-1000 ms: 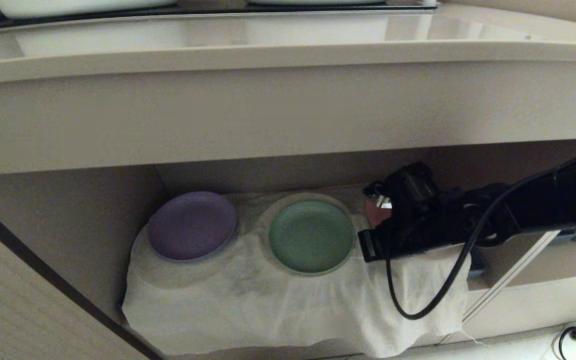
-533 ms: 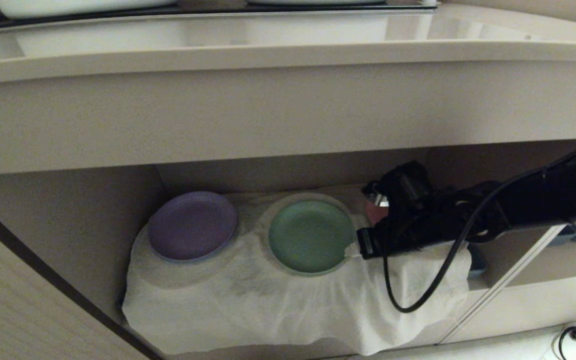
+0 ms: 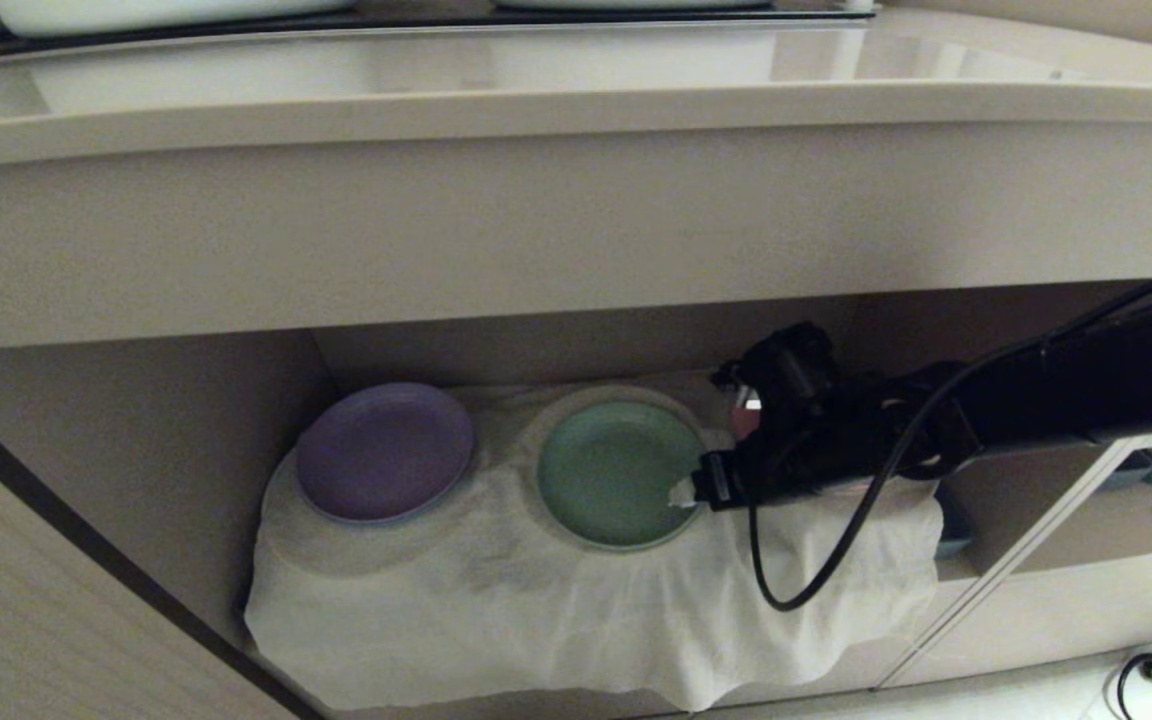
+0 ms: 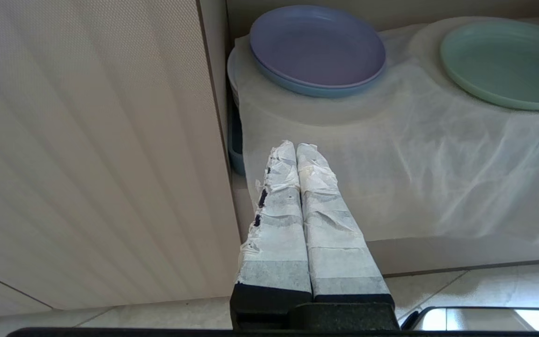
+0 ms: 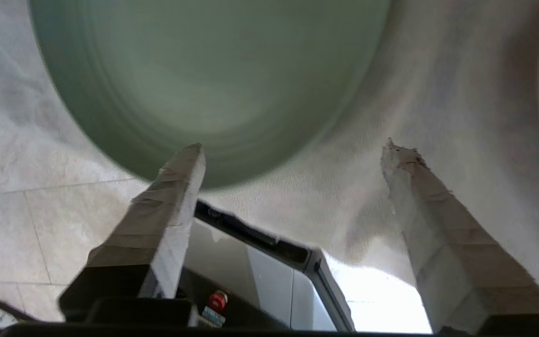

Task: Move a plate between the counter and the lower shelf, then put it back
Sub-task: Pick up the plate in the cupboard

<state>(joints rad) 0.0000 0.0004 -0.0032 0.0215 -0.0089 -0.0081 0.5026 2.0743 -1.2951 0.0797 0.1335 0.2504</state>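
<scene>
The left pincer [image 4: 296, 154] hangs parked near the cabinet front, its taped fingers pressed together on nothing. Further in, the white cloth [image 3: 556, 610] drapes the lower shelf [image 3: 136, 440], humped over hidden plates. On it the right pincer [image 3: 684, 492] reaches in from the right with its fingers [image 5: 178, 187] spread wide and empty, level with the near right rim of the mint-green plate [image 3: 616, 470]. For a clean grasp, I judge one finger should slide under the rim and one over it, taking care not to pinch the cloth. The purple plate [image 3: 383, 450] sits well to the left, a pink plate [image 3: 742, 421] just behind the arm. Above, the beige surface [image 3: 576, 110] waits.
</scene>
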